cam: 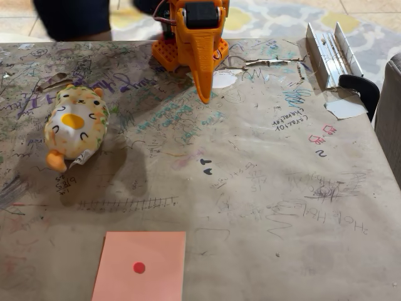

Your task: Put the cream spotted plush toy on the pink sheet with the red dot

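Lying on its back near the left edge of the table (263, 188), the cream spotted plush toy (76, 127) is seen in the fixed view. Its white face and yellow oval patch are turned up. Small orange ears are seen at its top, and an orange foot is pointed toward the front left. A small white tag is stuck out beside that foot. A dark shadow is cast on the table just to the right of the toy.

The pink sheet with the red dot (141, 267) is laid flat at the front edge of the table, well apart from the toy. Its lower part is cut off by the picture's edge. Nothing is placed on it.

The table is covered with brown paper, and scribbles and words are drawn all over it.

The orange gripper (204, 94) is held at the back edge of the table, with its tip pointed down. It is far from the toy, and nothing is held in it. Its fingers are seen pressed together into one point.

A silver metal piece (332, 53) is placed at the back right corner.
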{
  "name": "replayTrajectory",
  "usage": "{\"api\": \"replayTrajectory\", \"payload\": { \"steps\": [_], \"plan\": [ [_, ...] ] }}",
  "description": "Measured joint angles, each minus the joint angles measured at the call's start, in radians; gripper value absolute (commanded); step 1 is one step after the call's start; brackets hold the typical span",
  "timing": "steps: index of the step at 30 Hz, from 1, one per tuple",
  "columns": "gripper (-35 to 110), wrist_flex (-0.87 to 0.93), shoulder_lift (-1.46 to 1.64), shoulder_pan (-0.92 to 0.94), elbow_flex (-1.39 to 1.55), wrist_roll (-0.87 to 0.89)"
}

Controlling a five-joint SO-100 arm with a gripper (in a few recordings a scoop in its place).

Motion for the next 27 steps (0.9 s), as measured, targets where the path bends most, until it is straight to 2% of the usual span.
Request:
{"api": "replayTrajectory", "payload": {
  "steps": [19, 24, 27],
  "plan": [
    [0, 0.003, 0.0, -0.031, 0.0, -0.012],
    [0, 0.08, 0.0, 0.123, -0.005, 0.097],
    [0, 0.16, -0.04, 0.16, -0.069, 0.003]
  ]
}}
